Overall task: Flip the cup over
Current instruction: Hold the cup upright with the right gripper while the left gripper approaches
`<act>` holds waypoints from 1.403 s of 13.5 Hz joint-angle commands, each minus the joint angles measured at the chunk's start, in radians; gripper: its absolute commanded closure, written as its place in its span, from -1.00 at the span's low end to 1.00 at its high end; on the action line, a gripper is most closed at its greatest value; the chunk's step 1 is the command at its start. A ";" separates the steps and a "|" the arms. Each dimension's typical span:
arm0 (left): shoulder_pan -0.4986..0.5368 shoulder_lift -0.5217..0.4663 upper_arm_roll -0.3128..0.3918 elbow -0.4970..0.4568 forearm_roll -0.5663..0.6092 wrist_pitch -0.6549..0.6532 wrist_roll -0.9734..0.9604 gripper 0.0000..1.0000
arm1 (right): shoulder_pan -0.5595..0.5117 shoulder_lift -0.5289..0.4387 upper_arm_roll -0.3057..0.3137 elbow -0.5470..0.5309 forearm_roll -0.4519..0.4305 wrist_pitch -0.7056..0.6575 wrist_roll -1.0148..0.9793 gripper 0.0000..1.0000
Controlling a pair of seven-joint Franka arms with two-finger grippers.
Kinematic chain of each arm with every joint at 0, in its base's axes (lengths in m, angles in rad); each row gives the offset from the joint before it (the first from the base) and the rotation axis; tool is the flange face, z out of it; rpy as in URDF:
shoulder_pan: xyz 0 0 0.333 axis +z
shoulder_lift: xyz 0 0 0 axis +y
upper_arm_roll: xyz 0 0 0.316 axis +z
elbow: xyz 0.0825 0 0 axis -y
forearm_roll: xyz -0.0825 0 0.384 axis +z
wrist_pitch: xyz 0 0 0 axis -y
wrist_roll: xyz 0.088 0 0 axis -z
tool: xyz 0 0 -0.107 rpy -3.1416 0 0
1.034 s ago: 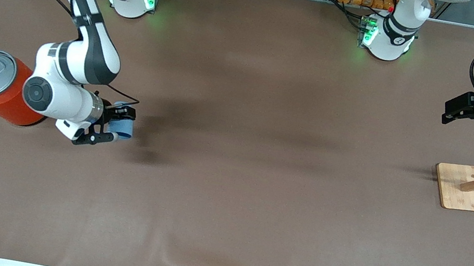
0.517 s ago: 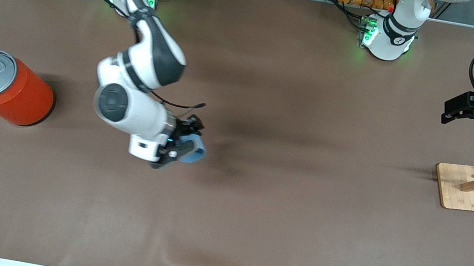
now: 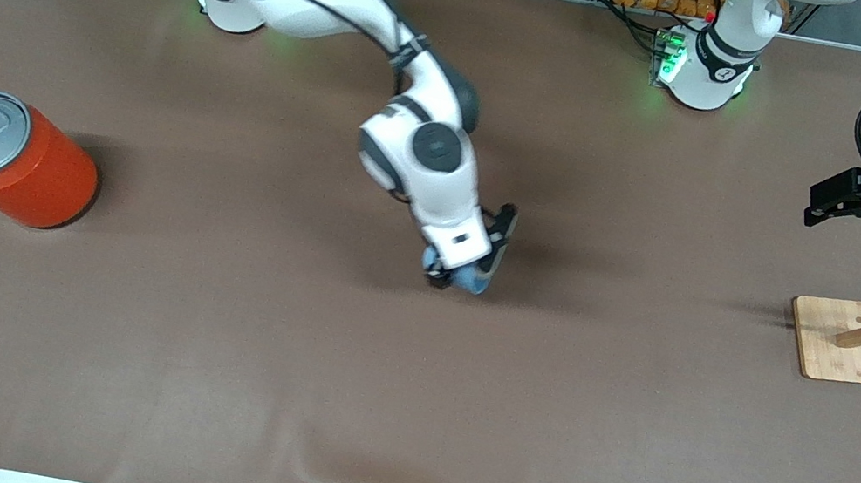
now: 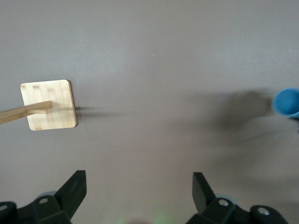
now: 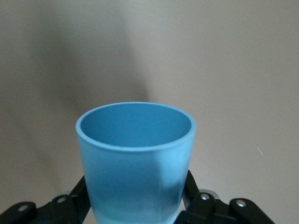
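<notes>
While the little blue cup sits pinched in the right gripper over the middle of the brown table — its open mouth visible to the wrist camera — it looks ready to be turned over. The left gripper waits with fingers wide apart above the wooden rack. The orange can stands at the right arm's end, out of the way.

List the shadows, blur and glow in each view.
Front view: green glow at both arm bases; soft shadow under the right gripper holding the cup. Left wrist view: the wooden stand casts a thin shadow. Right wrist view: the cup is sharp; a broad soft shadow lies on the table.
</notes>
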 commanded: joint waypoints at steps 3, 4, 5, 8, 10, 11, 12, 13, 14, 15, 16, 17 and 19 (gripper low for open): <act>0.024 0.054 0.040 0.004 0.006 0.052 -0.009 -1.00 | 0.162 0.073 -0.101 0.097 -0.085 -0.046 0.003 1.00; 0.046 0.080 0.040 0.004 0.006 0.061 -0.008 -1.00 | 0.181 0.083 -0.109 0.097 -0.094 -0.046 0.005 1.00; 0.082 0.115 0.040 0.004 0.003 0.067 -0.008 -1.00 | 0.190 0.087 -0.121 0.097 -0.094 -0.043 0.005 1.00; 0.118 0.178 0.040 0.005 -0.009 0.095 -0.009 -1.00 | 0.195 0.130 -0.121 0.138 -0.094 -0.029 0.013 1.00; 0.130 0.259 0.039 0.005 -0.117 0.138 -0.026 -1.00 | 0.198 0.150 -0.121 0.149 -0.094 -0.026 0.042 1.00; 0.145 0.314 0.040 0.016 -0.256 0.164 -0.035 -1.00 | 0.199 0.153 -0.121 0.149 -0.094 -0.021 0.057 1.00; 0.136 0.341 0.042 0.040 -0.283 0.167 -0.037 -1.00 | 0.199 0.156 -0.121 0.149 -0.094 -0.020 0.059 1.00; 0.130 0.371 0.040 0.045 -0.282 0.176 -0.045 -1.00 | 0.199 0.158 -0.121 0.149 -0.094 -0.020 0.059 1.00; 0.135 0.403 0.030 0.048 -0.306 0.205 -0.040 -1.00 | 0.199 0.158 -0.121 0.149 -0.094 -0.018 0.054 0.44; 0.130 0.431 0.023 0.050 -0.392 0.247 -0.042 -1.00 | 0.199 0.158 -0.119 0.149 -0.093 -0.018 0.062 -0.99; 0.135 0.459 0.025 0.050 -0.521 0.264 -0.045 -1.00 | 0.196 0.156 -0.119 0.149 -0.093 -0.020 0.060 -1.00; 0.144 0.476 0.031 0.044 -0.605 0.262 -0.028 -1.00 | 0.196 0.153 -0.119 0.149 -0.091 -0.023 0.060 -1.00; 0.142 0.489 0.026 0.025 -0.612 0.250 -0.023 -1.00 | 0.195 0.146 -0.119 0.148 -0.091 -0.035 0.059 -1.00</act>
